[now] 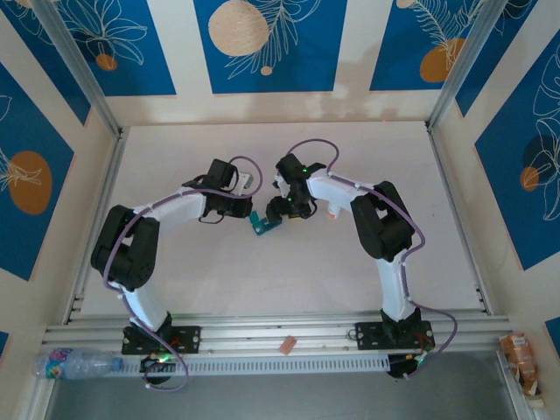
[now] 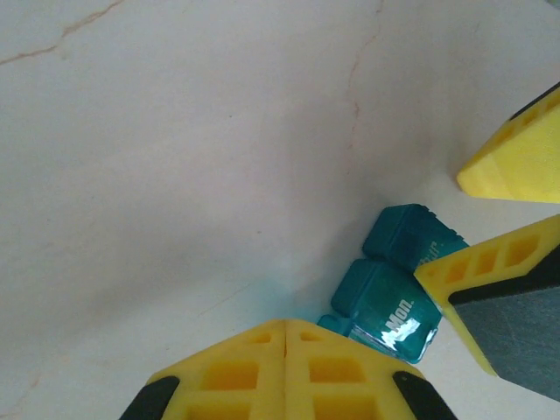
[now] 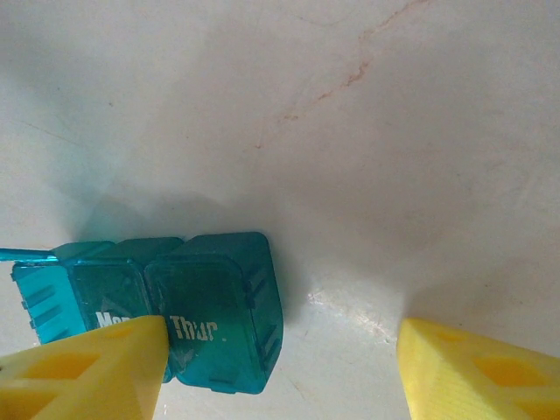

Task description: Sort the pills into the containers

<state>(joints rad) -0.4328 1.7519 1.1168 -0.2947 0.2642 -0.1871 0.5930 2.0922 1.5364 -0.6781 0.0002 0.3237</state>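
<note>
Two end effectors flank the pill box [image 1: 262,225], which lies about midway between the left and right edges of the surface [image 1: 175,280]. Its long axis runs across the half-spread gap of the right end effector [image 3: 282,337], with one end compartment inside and nothing gripped. The left end effector [image 2: 286,325], pinched shut and empty, sits just beside the other end.

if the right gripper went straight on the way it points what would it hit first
Most likely the pill box: one finger of the open right gripper hangs over it, the other over bare table. Depth is hard to judge.
</note>
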